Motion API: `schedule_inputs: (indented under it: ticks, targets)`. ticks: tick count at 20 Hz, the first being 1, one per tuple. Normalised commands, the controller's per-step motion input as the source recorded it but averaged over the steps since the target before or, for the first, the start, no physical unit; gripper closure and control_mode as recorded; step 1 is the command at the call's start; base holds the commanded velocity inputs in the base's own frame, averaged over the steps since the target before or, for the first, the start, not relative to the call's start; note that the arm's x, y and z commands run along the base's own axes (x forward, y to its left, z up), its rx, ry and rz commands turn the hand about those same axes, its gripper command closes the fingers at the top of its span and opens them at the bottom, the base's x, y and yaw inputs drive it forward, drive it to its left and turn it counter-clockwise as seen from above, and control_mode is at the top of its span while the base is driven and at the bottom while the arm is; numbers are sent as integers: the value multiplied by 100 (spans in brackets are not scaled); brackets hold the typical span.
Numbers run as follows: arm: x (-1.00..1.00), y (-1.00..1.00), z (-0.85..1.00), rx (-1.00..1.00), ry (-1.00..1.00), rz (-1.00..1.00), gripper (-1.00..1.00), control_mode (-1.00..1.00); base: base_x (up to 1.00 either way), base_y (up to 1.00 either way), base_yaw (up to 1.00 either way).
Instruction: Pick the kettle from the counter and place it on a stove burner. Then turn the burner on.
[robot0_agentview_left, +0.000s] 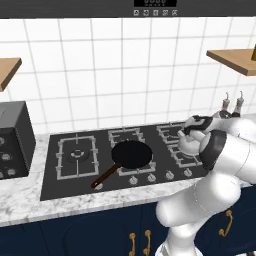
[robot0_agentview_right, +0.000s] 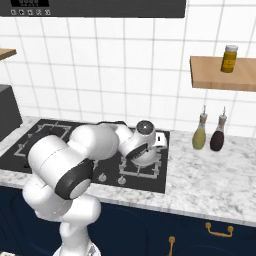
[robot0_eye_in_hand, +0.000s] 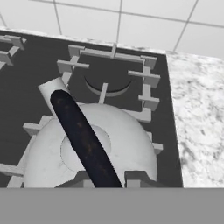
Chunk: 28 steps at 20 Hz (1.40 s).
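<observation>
The pale grey kettle (robot0_eye_in_hand: 127, 140) sits low over the front right burner's grate on the black stove (robot0_eye_in_hand: 39, 78), its short spout toward the left. Its dark handle (robot0_eye_in_hand: 83, 131) runs across the lid and passes between my fingertips (robot0_eye_in_hand: 135, 177). My gripper (robot0_eye_in_hand: 109, 177) is right above the kettle, shut on that handle. From the base cameras the kettle (robot0_agentview_right: 142, 156) shows under my bent wrist at the stove's (robot0_agentview_left: 50, 170) right end, with the silver knobs (robot0_agentview_left: 152, 177) in a row along the front. The marble counter (robot0_eye_in_hand: 197, 109) begins just right of the stove.
A black pan (robot0_agentview_left: 131, 154) with a brown handle rests on the middle burner. Two slim bottles (robot0_agentview_right: 199, 132) (robot0_agentview_right: 218, 134) stand on the counter (robot0_agentview_right: 210, 180) to the right. A dark grey box appliance (robot0_agentview_left: 12, 140) is at the far left. A wooden shelf (robot0_agentview_right: 220, 75) holds a jar (robot0_agentview_right: 230, 58).
</observation>
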Motion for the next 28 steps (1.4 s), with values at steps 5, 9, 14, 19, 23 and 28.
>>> schedule_inputs:
  ticks: [5, 9, 14, 19, 23, 28]
  targets:
    - [22, -8, -18, 0, 0, 2, 100, -100, 0, 0, 0]
    - [24, 0, -20, 0, 0, 1, 100, -100, 0, 0, 0]
    - [3, 0, -27, -3, 0, 0, -100, -100, 0, 0, 0]
    - [-2, 2, -24, -5, 0, 0, -100, -100, 0, 0, 0]
    - [-11, 16, -7, -3, 0, 0, -100, -100, 0, 0, 0]
    - [-25, 24, 0, 0, 1, 0, -100, -100, 0, 0, 0]
